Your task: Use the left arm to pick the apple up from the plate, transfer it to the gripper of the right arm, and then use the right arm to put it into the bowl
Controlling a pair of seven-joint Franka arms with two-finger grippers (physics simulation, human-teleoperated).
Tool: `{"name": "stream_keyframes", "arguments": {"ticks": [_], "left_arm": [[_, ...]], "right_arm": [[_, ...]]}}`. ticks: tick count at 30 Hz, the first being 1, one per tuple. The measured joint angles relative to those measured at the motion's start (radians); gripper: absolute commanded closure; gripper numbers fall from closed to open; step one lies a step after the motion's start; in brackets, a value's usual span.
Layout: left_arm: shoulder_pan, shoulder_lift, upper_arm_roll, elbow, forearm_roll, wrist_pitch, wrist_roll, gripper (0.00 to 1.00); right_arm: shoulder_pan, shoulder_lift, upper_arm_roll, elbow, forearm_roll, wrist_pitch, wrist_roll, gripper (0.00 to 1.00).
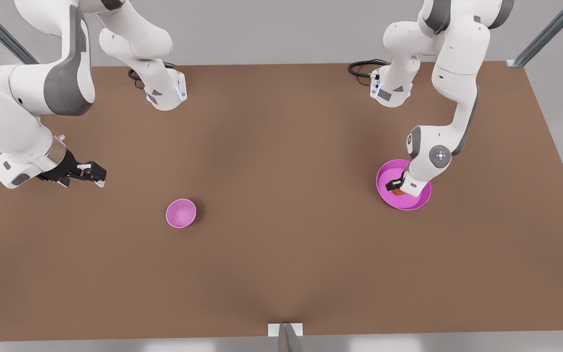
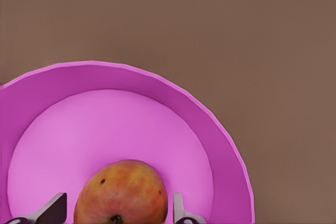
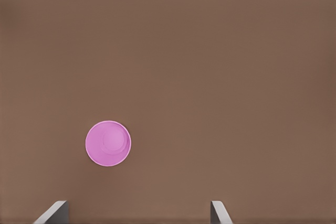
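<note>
While my left gripper (image 1: 396,187) was lowered into the plate (image 1: 388,172) at the front view's right, its fingers (image 2: 52,209) stood apart on either side of the apple (image 2: 122,192). Small gaps were visible in the left wrist view, so the fingers bracketed the fruit but had not closed on it. The apple rested on the plate floor, near the middle.

I judged the task to be at its first step: approach finished, grasp not yet made. Remaining were the closing and lift, the handover to my right gripper (image 1: 86,172), and the drop into the bowl (image 1: 181,213).

My right gripper waited at the front view's left, held above the table (image 1: 281,146), its fingers (image 3: 52,212) spread wide and holding nothing. The bowl stood empty, nearer the front view's left, well apart from the plate.

The table was a plain brown sheet. Grey walls and metal frame struts (image 1: 545,34) enclosed it.
</note>
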Motion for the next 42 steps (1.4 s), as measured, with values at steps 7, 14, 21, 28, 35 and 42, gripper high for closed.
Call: {"name": "stream_keyframes", "arguments": {"ticks": [7, 14, 21, 28, 35, 42], "left_arm": [[-0.003, 0.021, 0.000, 0.000, 0.000, 0.037, -0.013, 0.23], [-0.004, 0.021, 0.000, 0.000, 0.005, 0.051, -0.029, 0.31], [-0.005, -0.065, -0.001, 0.000, 0.007, 0.049, -0.039, 0.31], [-0.004, -0.045, -0.305, 0.234, -0.163, 0.028, -0.044, 0.33], [-0.024, 0.069, -0.518, 0.427, -0.534, 0.015, 0.080, 0.33], [-0.034, 0.397, -0.681, 0.747, -1.032, -0.008, 0.544, 0.45]], "right_arm": [[-0.002, 0.001, 0.000, 0.001, 0.000, -0.002, -0.002, 0.00], [0.000, 0.000, 0.002, 0.001, 0.000, -0.004, -0.001, 0.00], [0.000, 0.001, 0.003, 0.001, -0.001, -0.013, -0.001, 0.00], [-0.001, 0.003, 0.002, 0.001, 0.000, -0.016, -0.003, 0.00], [0.005, 0.074, 0.001, 0.010, 0.201, 0.010, 0.002, 0.00], [0.013, 0.261, 0.026, 0.007, 0.659, 0.173, -0.016, 0.00]]}}
